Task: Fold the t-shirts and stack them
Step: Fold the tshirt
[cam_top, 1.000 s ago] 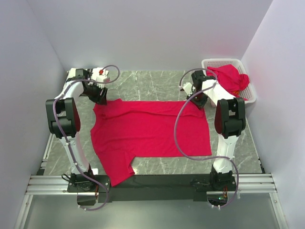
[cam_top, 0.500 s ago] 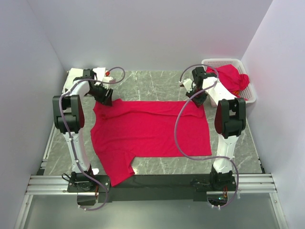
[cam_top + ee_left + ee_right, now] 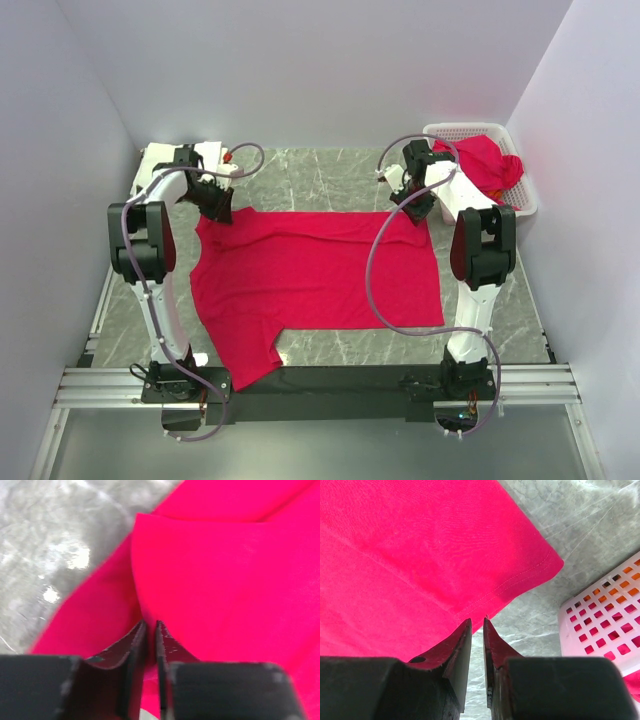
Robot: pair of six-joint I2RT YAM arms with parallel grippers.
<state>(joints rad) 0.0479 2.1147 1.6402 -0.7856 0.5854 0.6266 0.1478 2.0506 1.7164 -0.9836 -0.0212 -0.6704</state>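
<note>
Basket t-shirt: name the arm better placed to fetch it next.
Right. The right fingers sit at the spread t-shirt's far corner, beside the basket holding the heaped t-shirt; the left fingers are at the opposite corner.

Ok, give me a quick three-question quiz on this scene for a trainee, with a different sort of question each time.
1. True or false: the white basket is empty.
2. Where on the table does the basket stand? A) far right corner B) far left corner C) near edge, centre
3. At which edge of the spread red t-shirt are the left gripper and the right gripper?

Key:
1. False: red cloth lies in it.
2. A.
3. The far edge, one gripper at each far corner.
</note>
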